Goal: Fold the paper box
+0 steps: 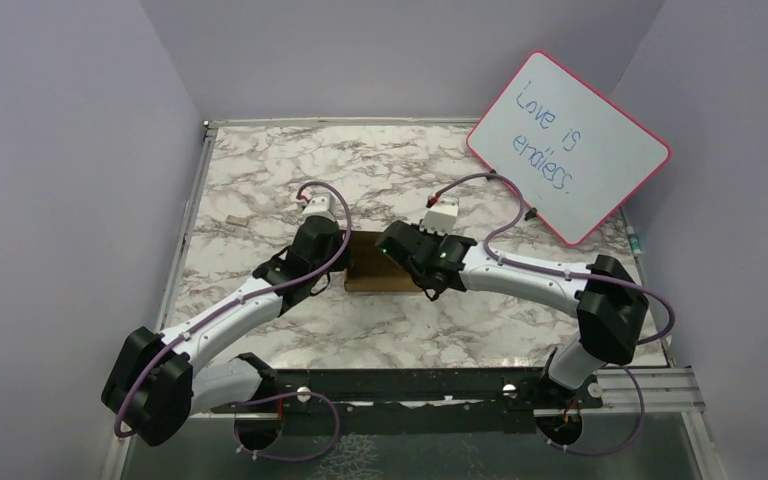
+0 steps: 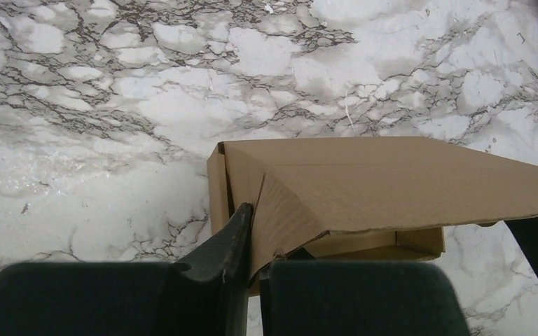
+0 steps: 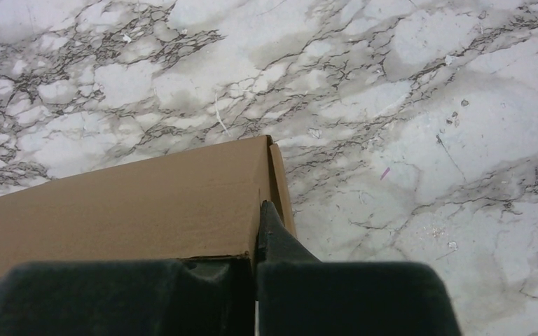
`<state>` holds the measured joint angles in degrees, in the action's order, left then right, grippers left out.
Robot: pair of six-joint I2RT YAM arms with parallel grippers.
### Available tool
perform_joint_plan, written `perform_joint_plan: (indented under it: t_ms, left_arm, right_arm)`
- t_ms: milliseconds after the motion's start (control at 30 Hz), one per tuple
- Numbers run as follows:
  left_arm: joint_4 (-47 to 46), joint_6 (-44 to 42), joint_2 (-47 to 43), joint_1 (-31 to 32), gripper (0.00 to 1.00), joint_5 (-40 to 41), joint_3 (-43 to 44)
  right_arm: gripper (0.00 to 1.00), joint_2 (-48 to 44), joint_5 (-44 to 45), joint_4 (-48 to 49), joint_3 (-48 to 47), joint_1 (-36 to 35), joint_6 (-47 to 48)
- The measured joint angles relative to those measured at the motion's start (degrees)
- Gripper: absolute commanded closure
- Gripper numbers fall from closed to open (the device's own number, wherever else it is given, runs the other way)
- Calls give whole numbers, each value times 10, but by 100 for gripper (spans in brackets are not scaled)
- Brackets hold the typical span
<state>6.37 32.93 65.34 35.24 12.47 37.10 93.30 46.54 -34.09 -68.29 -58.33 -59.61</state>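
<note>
The paper box [image 1: 372, 272] is a small brown cardboard oblong on the marble table, between my two grippers. My left gripper [image 1: 332, 246] is at its left end; in the left wrist view it [image 2: 258, 241] is shut on a bent flap of the box [image 2: 392, 182], with one finger [image 2: 231, 234] inside the left wall. My right gripper [image 1: 392, 246] is at the right end; in the right wrist view it [image 3: 258, 234] is shut on the lid's right edge [image 3: 133, 203], one finger [image 3: 272, 234] between lid and side wall.
A whiteboard [image 1: 568, 145] with a pink rim leans at the back right. A tiny tan scrap [image 1: 232, 219] lies at the table's left. The metal rail [image 1: 440, 385] runs along the near edge. Grey walls stand on both sides.
</note>
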Motion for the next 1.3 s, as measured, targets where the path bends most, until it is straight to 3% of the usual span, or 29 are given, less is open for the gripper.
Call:
perform_joint_plan:
  t_ms: [233,400,733,1000,1167,1300]
  left_arm:
    - [-26,26,-43,6,83,-2,-52]
    - [-28,45,-77,8,76,-10,-90]
    - [-14,61,-180,7,43,-31,-142]
    - [70,40,-312,7,25,-57,-127]
    - [135,24,-377,7,24,-57,-96]
    - [156,1,-349,7,24,-39,-42]
  right_arm:
    - [89,-24,23,7,49,-30,-34]
    - [79,-29,21,2,79,-42,-59]
    - [40,-52,18,-18,120,-59,-75]
    - [23,-197,-24,4,191,-62,4]
    - [10,-286,-53,17,213,-62,74]
    - [7,-322,-55,33,205,-61,133]
